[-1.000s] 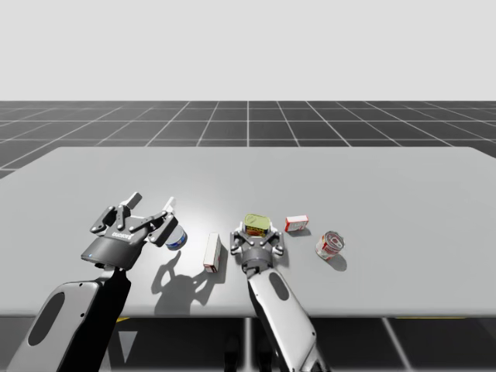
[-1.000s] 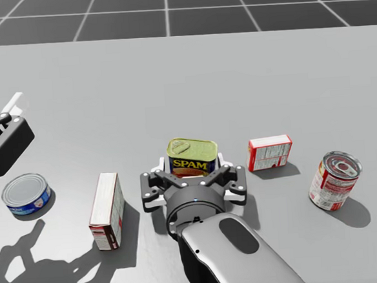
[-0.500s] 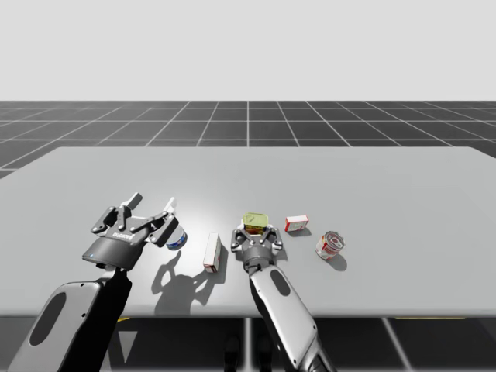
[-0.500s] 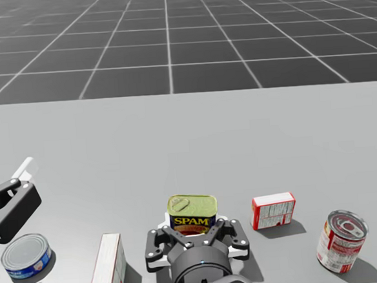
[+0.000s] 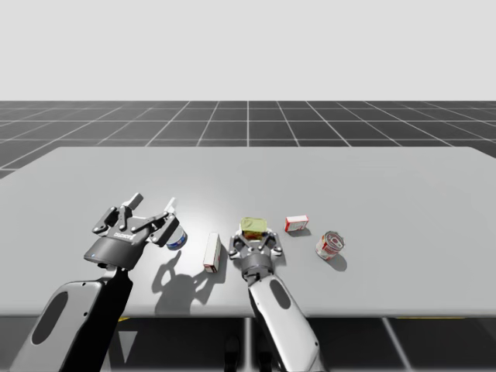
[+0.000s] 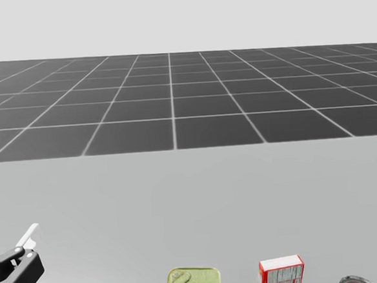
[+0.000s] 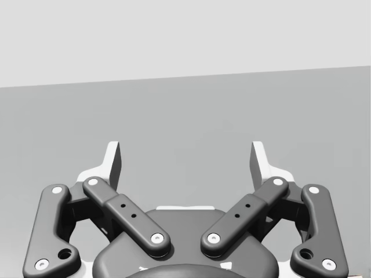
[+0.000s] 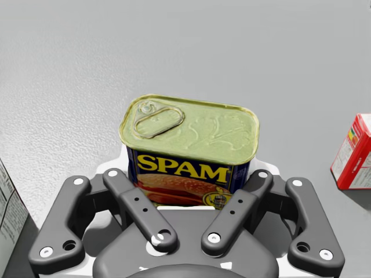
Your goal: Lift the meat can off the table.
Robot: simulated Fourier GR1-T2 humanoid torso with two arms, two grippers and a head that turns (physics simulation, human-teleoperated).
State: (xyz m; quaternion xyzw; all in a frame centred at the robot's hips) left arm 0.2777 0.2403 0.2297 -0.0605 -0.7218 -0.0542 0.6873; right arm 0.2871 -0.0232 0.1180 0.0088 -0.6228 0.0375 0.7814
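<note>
The meat can (image 8: 191, 145), a rectangular tin with a yellow-green pull-tab lid and a blue front, stands upright between the fingers of my right gripper (image 8: 190, 171), which press on its two sides. In the high view the same can (image 5: 253, 226) sits just ahead of my right gripper (image 5: 254, 242) near the table's front middle. Its lid (image 6: 194, 282) shows in the head view. I cannot tell whether its base touches the table. My left gripper (image 5: 153, 206) hovers open at the front left, with nothing between its fingers (image 7: 113, 162).
A flat blue can (image 5: 177, 239) lies under my left gripper. A white box (image 5: 211, 252) lies left of the meat can. A small red box (image 5: 296, 224) and a red-and-white can (image 5: 328, 245) are to its right. The table (image 5: 310, 174) stretches bare behind them.
My head has turned upward, so the objects have slid to the bottom of the head view. The right gripper with the meat can has shifted slightly left. The left arm has held still.
</note>
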